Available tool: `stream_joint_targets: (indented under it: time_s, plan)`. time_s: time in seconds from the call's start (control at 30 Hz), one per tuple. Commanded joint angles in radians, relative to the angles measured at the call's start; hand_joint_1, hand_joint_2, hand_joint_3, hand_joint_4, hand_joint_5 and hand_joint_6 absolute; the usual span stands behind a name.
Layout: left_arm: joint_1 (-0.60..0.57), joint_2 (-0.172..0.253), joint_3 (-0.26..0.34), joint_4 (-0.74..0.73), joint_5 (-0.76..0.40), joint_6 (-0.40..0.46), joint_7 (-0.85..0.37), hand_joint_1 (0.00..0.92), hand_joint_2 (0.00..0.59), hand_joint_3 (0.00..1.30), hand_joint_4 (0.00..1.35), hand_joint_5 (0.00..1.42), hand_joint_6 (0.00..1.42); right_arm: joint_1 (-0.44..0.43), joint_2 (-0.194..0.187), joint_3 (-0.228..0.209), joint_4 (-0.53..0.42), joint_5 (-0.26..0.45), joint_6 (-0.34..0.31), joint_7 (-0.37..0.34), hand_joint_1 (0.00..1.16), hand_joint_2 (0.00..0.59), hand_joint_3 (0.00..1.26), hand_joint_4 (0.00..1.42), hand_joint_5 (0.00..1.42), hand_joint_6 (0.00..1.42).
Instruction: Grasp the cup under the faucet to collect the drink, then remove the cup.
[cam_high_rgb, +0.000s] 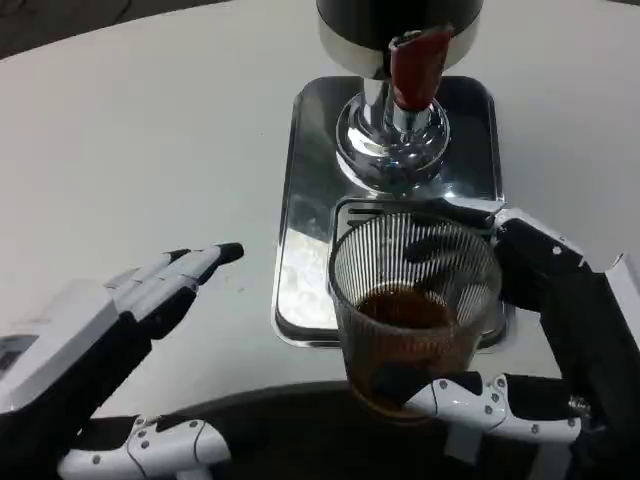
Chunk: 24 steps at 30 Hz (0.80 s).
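Your right hand (520, 330) grips the cup (415, 305) at lower right, over the tray (300, 200) edge; left hand (130, 310) spread, lower left. White table (140, 130) open at upper left.

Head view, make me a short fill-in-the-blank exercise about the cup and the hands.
1. The ribbed cup is held by the ____ hand.
2. The liquid in the cup is ____ in colour.
3. The left hand holds ____.
4. The dispenser stands on a shiny ____.

Answers: right; brown; nothing; tray
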Motion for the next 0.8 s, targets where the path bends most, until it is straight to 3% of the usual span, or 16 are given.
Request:
stream_joint_targets:
  time_s: [0.03, 0.8]
  plan:
    - [0.035, 0.0, 0.016, -0.025, 0.015, 0.008, -0.01, 0.0, 0.071, 0.04, 0.0, 0.0, 0.03, 0.001, -0.002, 0.007, -0.004, 0.023, -0.066, 0.008, 1.02, 0.112, 0.77, 0.89, 1.05, 0.95]
    - [0.098, 0.001, 0.029, -0.048, 0.014, -0.039, -0.02, 0.0, 0.07, 0.02, 0.0, 0.0, 0.03, 0.0, -0.036, 0.018, -0.001, 0.048, -0.075, 0.054, 1.02, 0.112, 0.79, 0.91, 1.07, 0.99]
